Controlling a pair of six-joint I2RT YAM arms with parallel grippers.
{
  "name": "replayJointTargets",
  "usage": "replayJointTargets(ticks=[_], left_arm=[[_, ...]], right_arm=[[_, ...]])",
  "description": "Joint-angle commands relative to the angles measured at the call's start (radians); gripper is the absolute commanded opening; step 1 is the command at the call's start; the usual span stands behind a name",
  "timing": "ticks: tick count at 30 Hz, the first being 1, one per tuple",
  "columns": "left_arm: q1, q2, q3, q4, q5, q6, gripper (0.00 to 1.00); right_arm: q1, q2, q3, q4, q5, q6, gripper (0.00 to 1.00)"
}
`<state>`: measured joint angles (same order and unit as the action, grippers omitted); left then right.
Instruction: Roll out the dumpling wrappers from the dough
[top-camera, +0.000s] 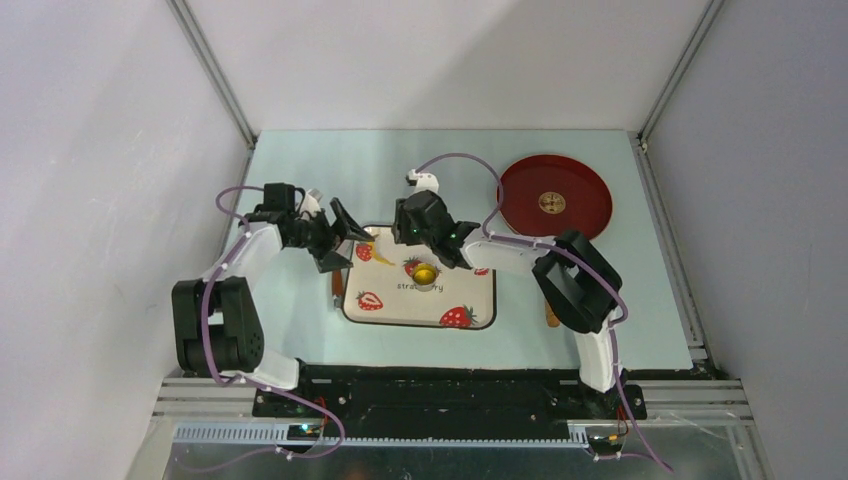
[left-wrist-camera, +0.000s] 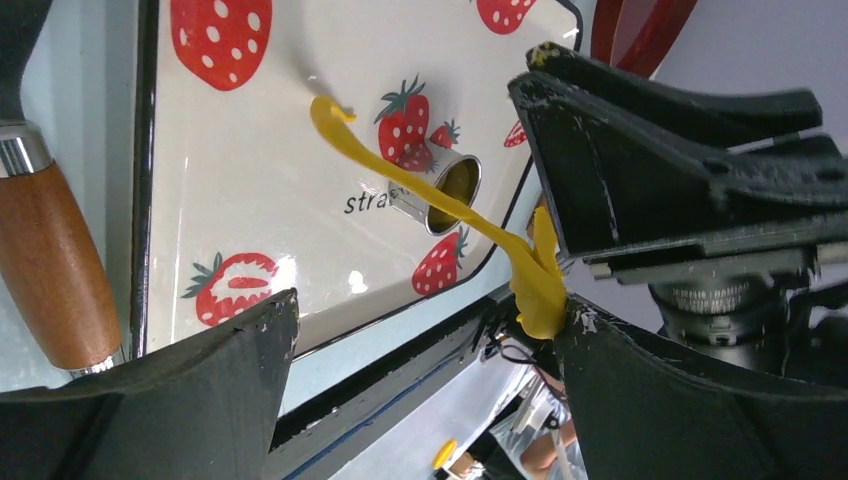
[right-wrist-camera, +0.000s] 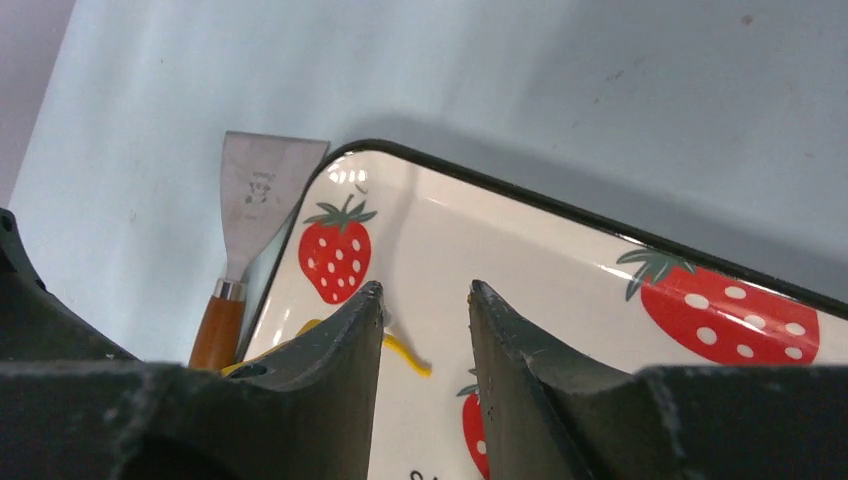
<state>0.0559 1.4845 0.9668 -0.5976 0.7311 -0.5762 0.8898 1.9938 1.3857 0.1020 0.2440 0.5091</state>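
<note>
1. My left gripper hangs over the far-left corner of the strawberry tray. Its jaws are spread fully wide and grip nothing.
2. The dough is drawn into one thin yellow strand. It runs from the tray's surface near that corner up to a lump beside a finger of the left gripper. I judge it is stuck there, not held, because it is soft and tacky enough to stretch.
3. My right gripper sits over the tray's far edge, aimed at the same corner. Its jaws are partly apart with a narrow gap, and I see nothing between the tips.
4. The ring cutter stands upright at the tray's centre. Yellow shows inside it, but I cannot tell if that is a cut disc.
5. The scraper lies just beside the tray's left edge, clear of the work.
6. Count:
   - one tray
   - one cutter
   - one scraper
   - one dough strand
   - one red plate, off the tray's far-right corner
   - one tan-brown emblem, on that plate
</note>
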Motion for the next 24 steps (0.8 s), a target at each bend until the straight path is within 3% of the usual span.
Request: replayJointTargets(ticks=[1,4,8,12,17,24], left_arm=[[0.008,-0.047,0.006,-0.017,0.066,0.118,0.98],[0.004,-0.053,0.007,-0.023,0.042,0.224,0.98],[-0.006,-0.084,-0.001,-0.040,0.004,0.358,0.98],[-0.058,-0.180,-0.005,-0.035,-0.158,0.499,0.99],[-0.100,-0.244,-0.019,0.034,-0.180,0.629,0.99],[-0.143,-0.361,-0.068,0.188,-0.071,0.941,1.00]], right_arm=[[-0.014,-0.027,-0.032,0.021,-0.131,0.044,0.44],[-0.053,-0.090,-0.104,0.046,-0.245,0.087,0.48],[-0.115,-0.156,-0.180,0.073,-0.467,0.164,0.63],[-0.172,-0.189,-0.212,0.102,-0.651,0.240,0.72],[-0.232,-0.197,-0.214,0.168,-0.840,0.335,0.73],[-0.266,-0.204,-0.214,0.220,-0.990,0.422,0.73]])
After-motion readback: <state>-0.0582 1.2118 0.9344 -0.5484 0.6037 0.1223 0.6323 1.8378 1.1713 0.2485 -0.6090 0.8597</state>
